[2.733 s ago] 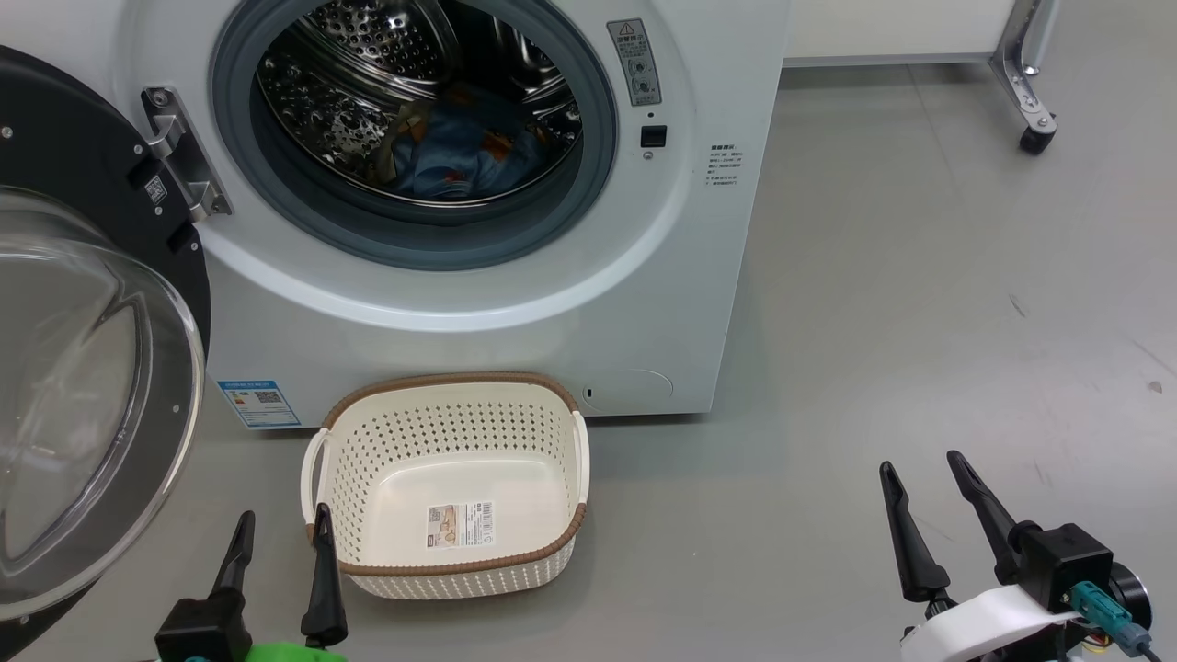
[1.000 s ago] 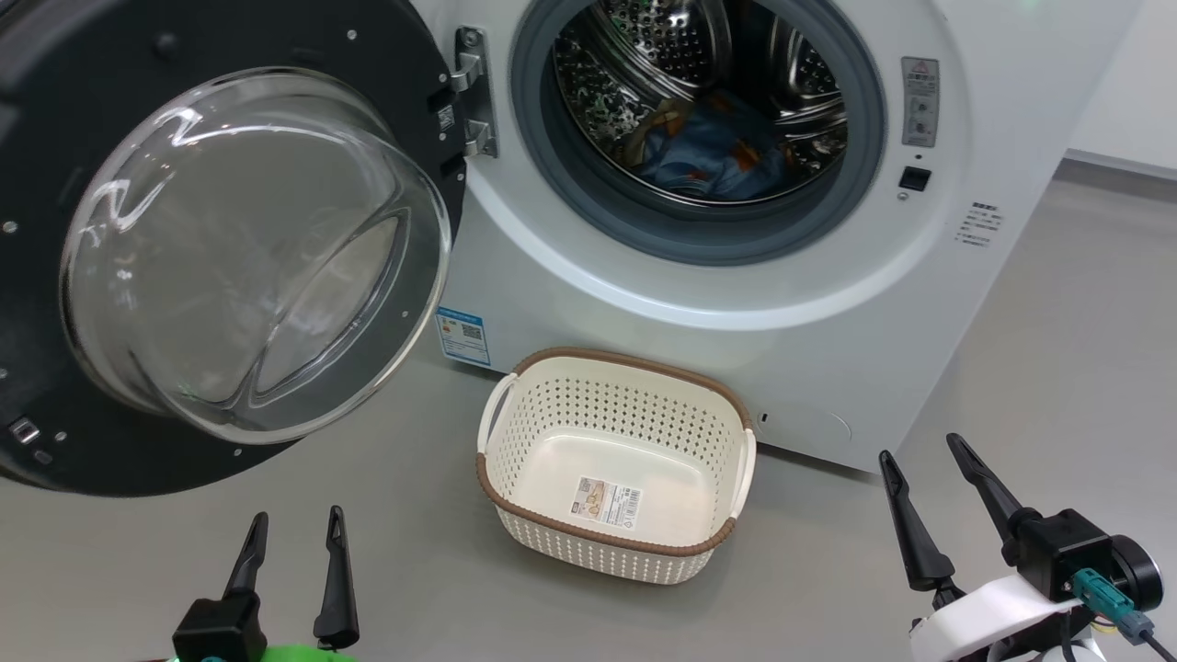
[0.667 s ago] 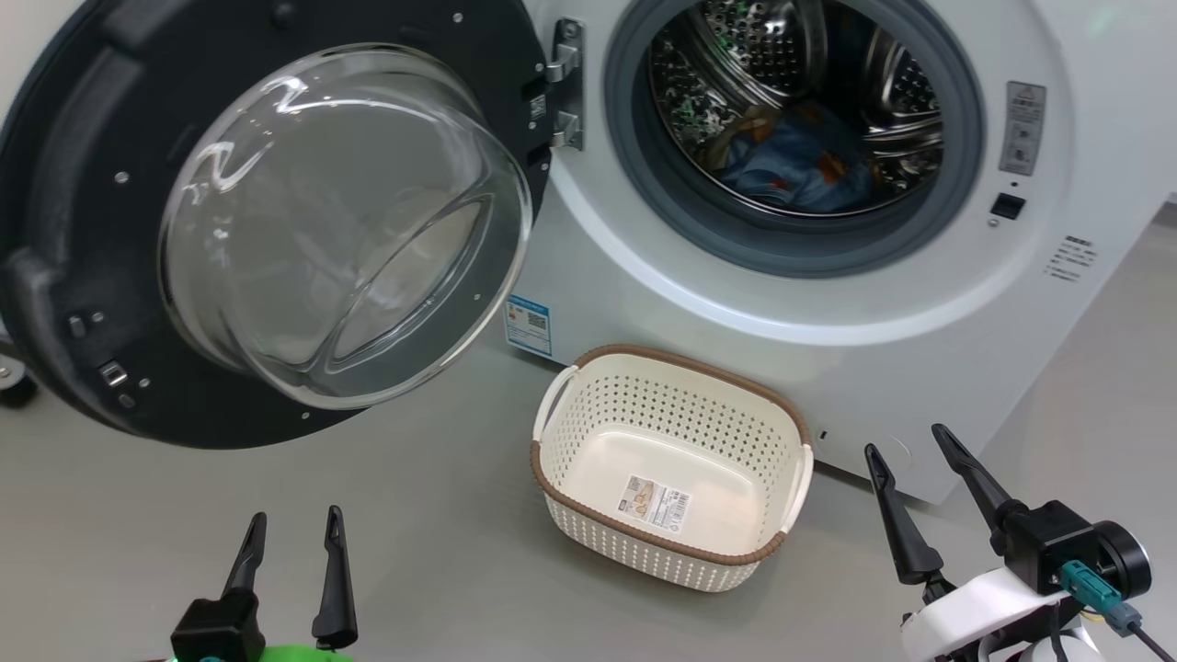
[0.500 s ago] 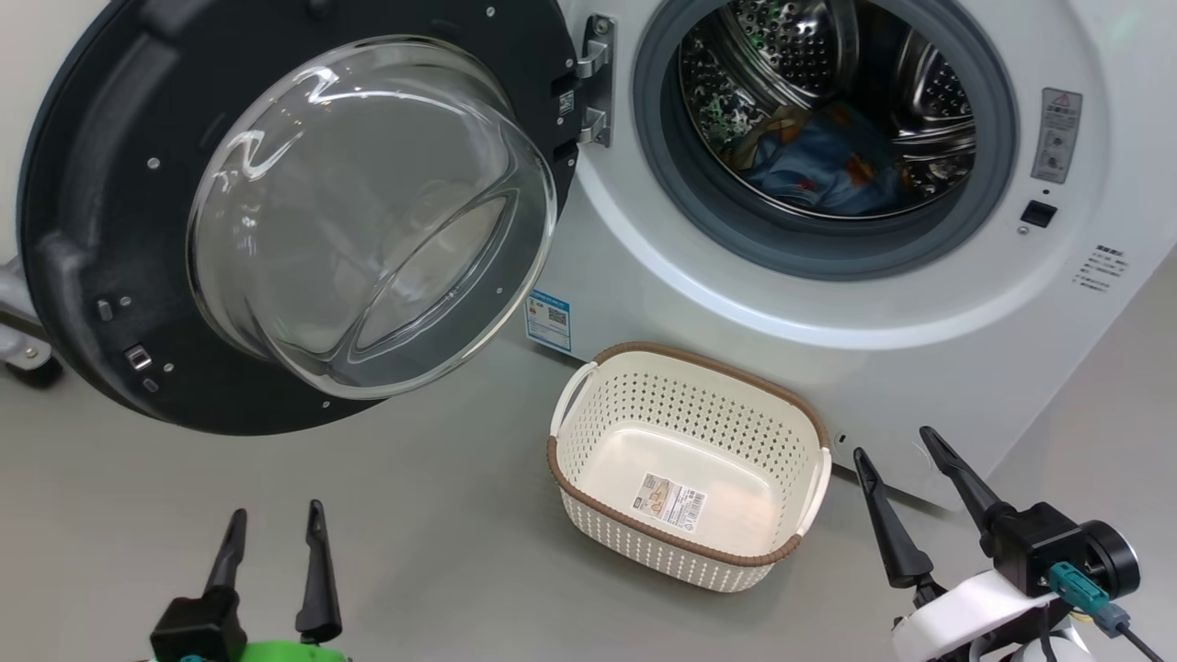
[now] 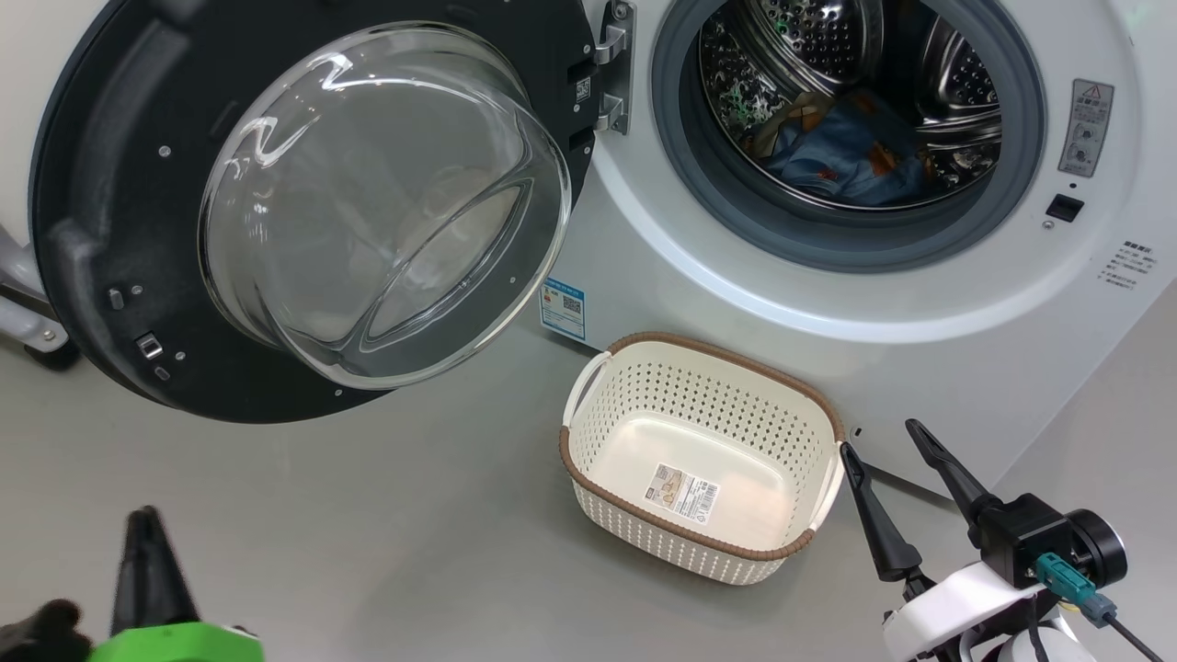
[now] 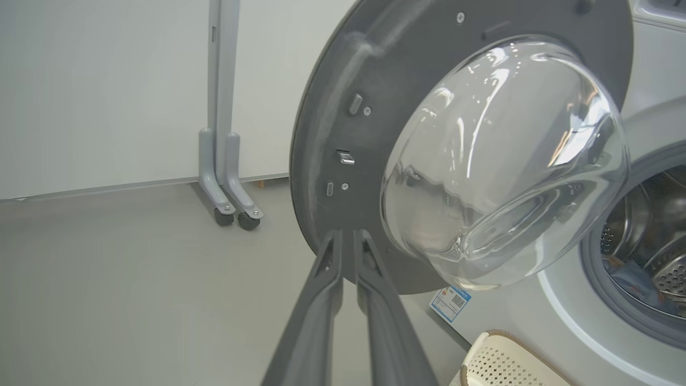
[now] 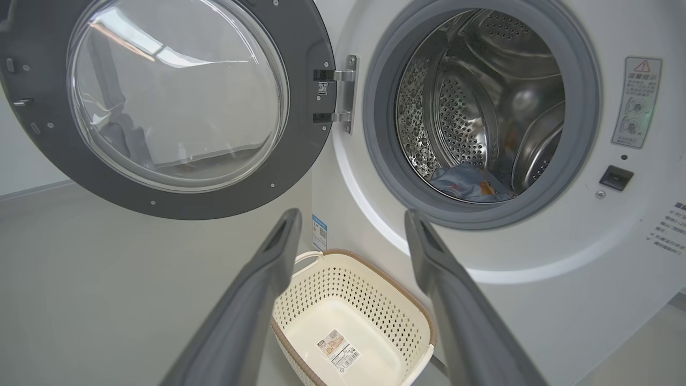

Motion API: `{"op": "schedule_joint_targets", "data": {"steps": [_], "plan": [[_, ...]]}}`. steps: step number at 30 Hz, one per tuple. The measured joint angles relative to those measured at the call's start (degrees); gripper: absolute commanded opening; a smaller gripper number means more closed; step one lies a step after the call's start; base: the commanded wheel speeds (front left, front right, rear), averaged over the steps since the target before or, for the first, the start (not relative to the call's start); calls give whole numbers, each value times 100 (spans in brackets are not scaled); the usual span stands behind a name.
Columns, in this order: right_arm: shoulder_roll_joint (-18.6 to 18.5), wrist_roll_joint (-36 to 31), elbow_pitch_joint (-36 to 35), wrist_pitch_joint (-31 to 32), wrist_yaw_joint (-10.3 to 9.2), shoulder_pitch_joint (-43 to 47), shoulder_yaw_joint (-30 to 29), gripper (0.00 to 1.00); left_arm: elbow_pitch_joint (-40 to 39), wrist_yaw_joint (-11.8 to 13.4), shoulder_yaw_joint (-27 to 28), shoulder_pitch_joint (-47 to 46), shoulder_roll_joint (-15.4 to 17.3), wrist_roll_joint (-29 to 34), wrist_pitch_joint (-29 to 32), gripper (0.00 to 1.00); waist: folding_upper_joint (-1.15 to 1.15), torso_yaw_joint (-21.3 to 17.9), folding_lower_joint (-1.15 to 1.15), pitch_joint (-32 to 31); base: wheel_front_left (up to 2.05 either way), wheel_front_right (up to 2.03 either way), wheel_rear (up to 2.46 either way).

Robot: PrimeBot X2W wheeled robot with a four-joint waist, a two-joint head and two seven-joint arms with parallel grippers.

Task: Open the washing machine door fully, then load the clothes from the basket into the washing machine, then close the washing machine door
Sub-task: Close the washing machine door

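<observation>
The washing machine stands with its drum open, and the light blue clothes lie inside the drum. The washing machine door is swung wide to the left, its glass bowl facing me. On the floor in front sits the basket with nothing but its label inside. My left gripper is low at the left, in front of the door's lower rim; in the left wrist view its fingers lie almost together, holding nothing. My right gripper is open just right of the basket.
A grey metal frame leg on castors stands left of the door against a white wall. Bare grey floor spreads between me and the machine. The right wrist view looks past the basket into the drum.
The head camera has kept turning, so the whole scene has slid. My left gripper's fingers have come together and it has shifted left. The right gripper stays open.
</observation>
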Motion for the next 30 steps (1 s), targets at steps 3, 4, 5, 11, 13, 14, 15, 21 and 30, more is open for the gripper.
{"op": "schedule_joint_targets", "data": {"steps": [3, 4, 5, 11, 13, 14, 15, 21, 30], "plan": [[2, 9, 14, 0, 0, 0, -5, 100, -124, 1, 566, -15, -2, -553, 0, 0, 0, 14, 0, 14, 0, 0, 0], [4, 9, 16, 0, 0, 0, -14, 100, -143, 1, 744, -16, -3, -689, 0, 0, 0, 19, 0, 18, 0, 0, 0], [7, 10, 19, 0, 0, 0, -25, 100, -163, 1, 915, -22, -7, -889, 0, 0, 0, 24, 0, 23, 0, 0, 0], [11, 14, 41, 0, 0, 3, -102, 100, -91, -165, 1886, -319, 3, -1875, -2, 0, 0, 51, 0, 80, 0, 0, 0], [10, 14, 45, 0, 0, 3, -111, 100, -45, -209, 2221, -559, 52, -2340, 25, 0, 0, 59, 0, 106, 0, 0, 0], [10, 14, 47, 0, 0, 4, -111, 100, -25, -248, 2394, -699, 103, -2570, 93, 0, 0, 62, 0, 109, 0, 0, 0], [11, 14, 49, 0, 0, 4, -113, 100, -1, -286, 2560, -852, 158, -2852, 189, 0, 0, 62, 0, 109, 0, 0, 0], [33, 15, 80, 0, 0, 23, -164, 100, 343, -215, 3265, -1519, 506, -3828, 609, 0, 0, 43, 0, 78, 0, 0, 0], [94, 15, 115, 0, 0, 71, -31, 100, 1095, 3, 4103, -2259, 1414, -4753, 1257, 0, 0, -185, 0, 32, 0, 0, 0]]}}
